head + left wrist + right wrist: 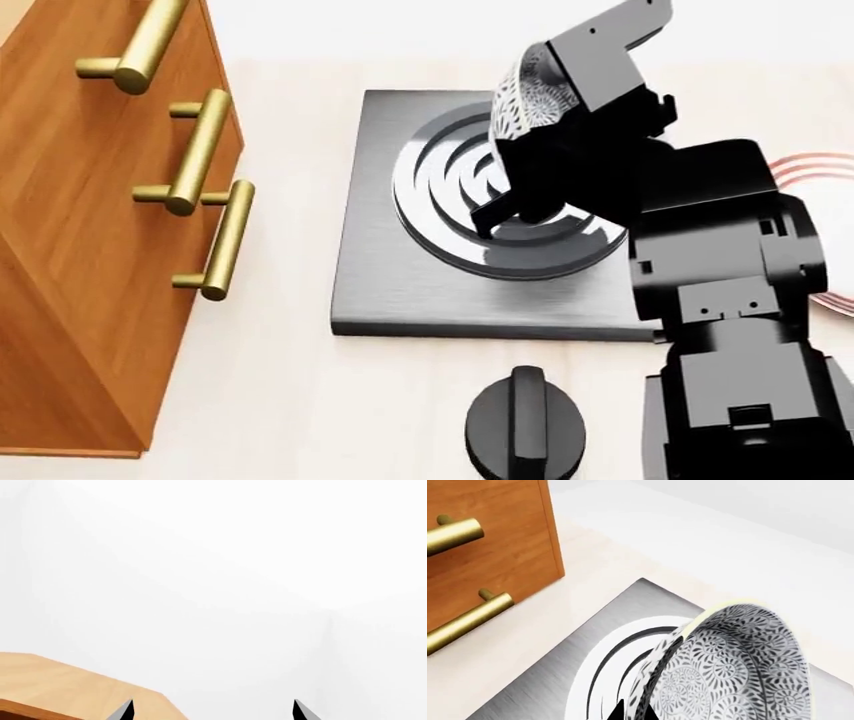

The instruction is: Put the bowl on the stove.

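Note:
My right gripper [514, 170] is shut on the rim of the speckled bowl [521, 95] and holds it tilted on edge above the round burner of the dark grey stove [387, 280]. In the right wrist view the two black fingertips [650, 711] pinch the bowl's rim, the patterned inside of the bowl [740, 670] faces the camera, and the stove [540, 690] with its burner rings lies below. My left gripper [213, 711] is open and empty, with only its two tips showing over a wooden edge [60, 685]. It is out of the head view.
A wooden cabinet [80, 250] with brass handles stands left of the stove. A black round knob [525, 430] lies on the counter in front of the stove. The red-ringed rim of a plate [821, 170] shows at the right, behind my right arm.

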